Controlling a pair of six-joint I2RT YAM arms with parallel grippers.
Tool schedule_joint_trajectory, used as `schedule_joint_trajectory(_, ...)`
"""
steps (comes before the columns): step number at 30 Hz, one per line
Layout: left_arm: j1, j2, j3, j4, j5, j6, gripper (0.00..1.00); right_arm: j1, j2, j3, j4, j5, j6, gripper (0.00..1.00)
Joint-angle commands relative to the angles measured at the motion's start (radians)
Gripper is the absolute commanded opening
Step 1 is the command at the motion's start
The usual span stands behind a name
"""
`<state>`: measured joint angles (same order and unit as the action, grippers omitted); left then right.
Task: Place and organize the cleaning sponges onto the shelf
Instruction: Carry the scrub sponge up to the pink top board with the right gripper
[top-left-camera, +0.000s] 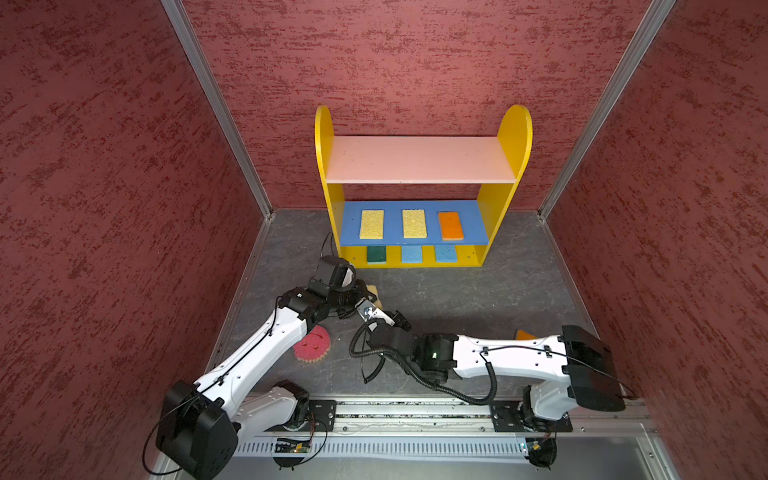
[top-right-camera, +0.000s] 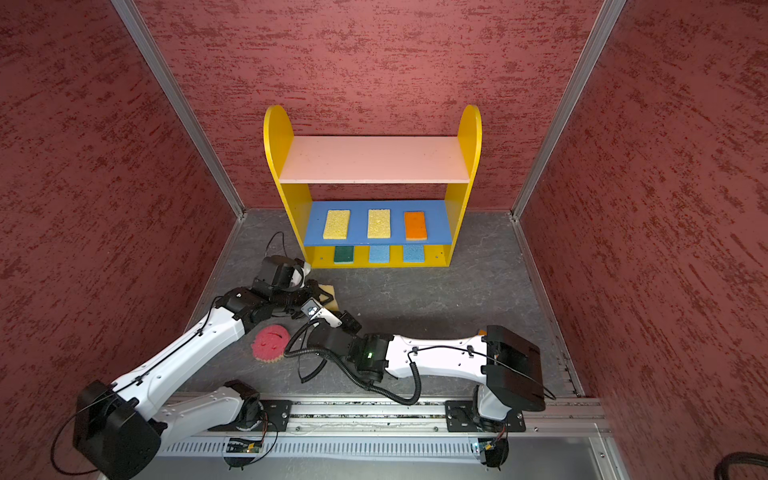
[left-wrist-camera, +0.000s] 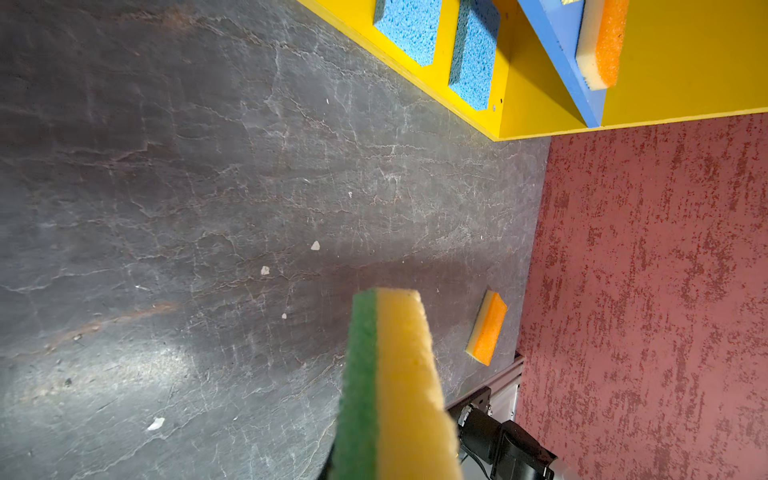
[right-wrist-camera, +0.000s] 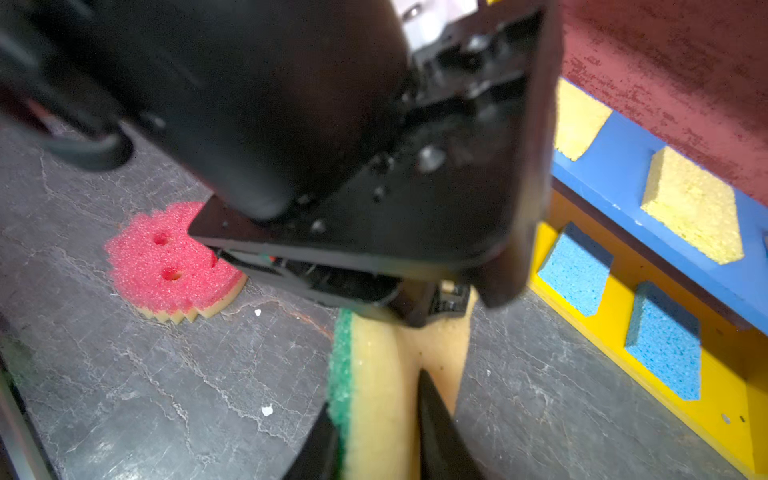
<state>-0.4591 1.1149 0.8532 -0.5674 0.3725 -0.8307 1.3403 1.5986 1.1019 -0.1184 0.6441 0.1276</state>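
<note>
Green-and-yellow sponge (left-wrist-camera: 399, 386) is gripped from both ends. The left gripper (right-wrist-camera: 432, 307) is nearly closed, clamped on one end. The right gripper (right-wrist-camera: 376, 399) pinches the other end, its fingers denting the sponge. The shelf (top-left-camera: 511, 137) stands beyond the fingertips, apart. A pink round sponge (top-left-camera: 311, 347) lies on the floor near both grippers, under the left arm.

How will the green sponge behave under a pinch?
Probably soft: the green sponge dents where the right gripper pinches it. Likely light, not floppy: it juts from the left gripper without drooping. Its scrub face looks rough, so slipping seems unlikely.
</note>
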Motion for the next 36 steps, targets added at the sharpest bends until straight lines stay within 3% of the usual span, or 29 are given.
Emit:
schedule_joint_trajectory(1,-0.001,-0.008,0.007,0.017,0.045,0.004,0.44,-0.002,-0.034,-0.031,0.059,0.033,0.021,0.11)
schedule_joint_trajectory(2,-0.002,-0.029,-0.004,0.043,0.043,0.006,0.65,-0.004,-0.05,-0.043,0.066,0.014,0.037,0.06)
schedule_joint_trajectory(3,-0.001,-0.054,-0.018,0.071,0.04,0.008,0.76,-0.01,-0.07,-0.064,0.079,-0.01,0.056,0.03)
schedule_joint_trajectory(7,0.002,-0.179,-0.031,0.109,-0.016,0.017,0.95,-0.067,-0.175,-0.156,0.154,-0.173,0.165,0.01)
schedule_joint_trajectory(12,0.004,-0.406,-0.084,0.101,-0.213,0.028,0.97,-0.195,-0.281,-0.256,0.29,-0.47,0.339,0.0)
schedule_joint_trajectory(20,0.006,-0.576,-0.123,-0.04,-0.326,0.042,1.0,-0.353,-0.317,-0.284,0.519,-0.714,0.532,0.0)
schedule_joint_trajectory(25,0.008,-0.606,-0.136,-0.092,-0.332,0.049,1.0,-0.394,-0.238,-0.1,0.501,-0.729,0.514,0.0)
schedule_joint_trajectory(36,0.012,-0.671,-0.077,-0.182,-0.372,0.139,1.0,-0.476,0.017,0.464,0.248,-0.61,0.391,0.0)
